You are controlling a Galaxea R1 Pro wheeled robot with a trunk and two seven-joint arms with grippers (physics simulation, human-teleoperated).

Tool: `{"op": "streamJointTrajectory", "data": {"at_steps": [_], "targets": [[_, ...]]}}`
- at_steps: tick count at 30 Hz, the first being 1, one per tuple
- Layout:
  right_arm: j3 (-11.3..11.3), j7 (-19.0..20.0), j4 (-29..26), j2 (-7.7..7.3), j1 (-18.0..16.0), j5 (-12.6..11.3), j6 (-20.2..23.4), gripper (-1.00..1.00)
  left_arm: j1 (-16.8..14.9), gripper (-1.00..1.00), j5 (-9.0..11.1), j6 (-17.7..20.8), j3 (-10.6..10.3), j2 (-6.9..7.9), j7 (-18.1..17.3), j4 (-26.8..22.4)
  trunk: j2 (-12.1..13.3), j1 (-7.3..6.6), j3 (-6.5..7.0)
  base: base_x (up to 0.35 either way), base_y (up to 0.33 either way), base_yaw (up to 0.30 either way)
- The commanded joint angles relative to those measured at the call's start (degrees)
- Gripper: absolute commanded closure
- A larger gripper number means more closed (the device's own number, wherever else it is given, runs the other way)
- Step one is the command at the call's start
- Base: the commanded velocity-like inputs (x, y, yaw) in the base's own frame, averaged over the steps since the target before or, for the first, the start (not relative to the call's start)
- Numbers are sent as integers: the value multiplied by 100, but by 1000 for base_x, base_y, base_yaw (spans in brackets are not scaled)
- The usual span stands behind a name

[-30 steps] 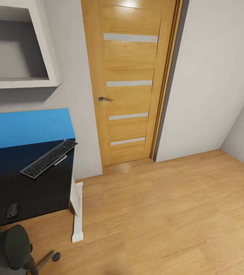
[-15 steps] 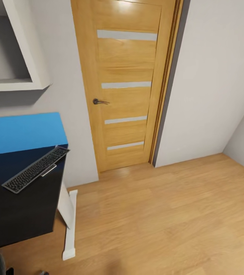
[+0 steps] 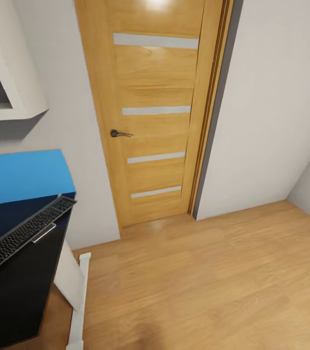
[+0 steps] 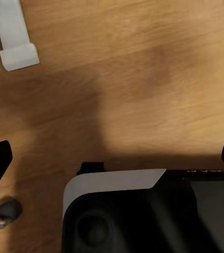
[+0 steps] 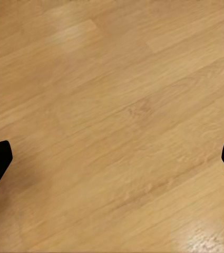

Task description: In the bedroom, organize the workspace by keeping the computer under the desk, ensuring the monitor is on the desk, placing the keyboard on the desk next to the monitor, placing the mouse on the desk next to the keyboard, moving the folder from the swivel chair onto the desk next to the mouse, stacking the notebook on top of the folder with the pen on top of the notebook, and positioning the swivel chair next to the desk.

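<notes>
The keyboard [image 3: 26, 233] lies aslant on the black desk [image 3: 14, 287], near its right end, before the blue back panel [image 3: 21, 175]. A wooden door [image 3: 150, 112] stands shut beyond. The left gripper [image 4: 112, 163] and right gripper [image 5: 112, 158] both hang spread wide and empty over the wood floor [image 3: 213, 282].

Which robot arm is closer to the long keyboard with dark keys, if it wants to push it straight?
Probably the left. The slim silver-framed keyboard lies on the black-topped desk at the head view's left side, the left arm's side. Both open grippers, left and right, hang over the wooden floor.
</notes>
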Motion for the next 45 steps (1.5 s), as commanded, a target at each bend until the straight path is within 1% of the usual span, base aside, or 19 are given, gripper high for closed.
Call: {"op": "streamJointTrajectory", "data": {"at_steps": [1,6,12,37,40,42,45], "targets": [[-28,60,6,0,-4,-32,-18,-100,-1,-100,0,-12,3,0,-1,-1,-2,3,-5,322,-107,32],[-29,60,6,0,-4,-32,-23,-100,-1,-100,0,-14,3,0,-1,-1,-2,3,-3,322,-107,100],[-34,53,6,6,-4,-37,-36,-100,-1,-100,-1,-15,3,-1,-1,-1,-2,3,8,315,-140,206],[-20,51,6,94,-4,-21,-240,-100,-1,-100,1,-9,3,1,-1,-2,-2,3,63,270,-223,270],[-20,51,8,97,-4,-18,-330,-100,-1,-100,-1,-10,3,1,-1,-1,-2,3,70,252,-242,281],[-20,51,31,102,-4,-16,-487,-100,-1,-100,2,-9,3,1,-1,-2,-2,3,74,241,-245,281],[-7,51,280,104,-4,-16,-897,-100,-1,-100,5,-9,3,1,2,-3,-2,3,80,156,-209,281]]}}
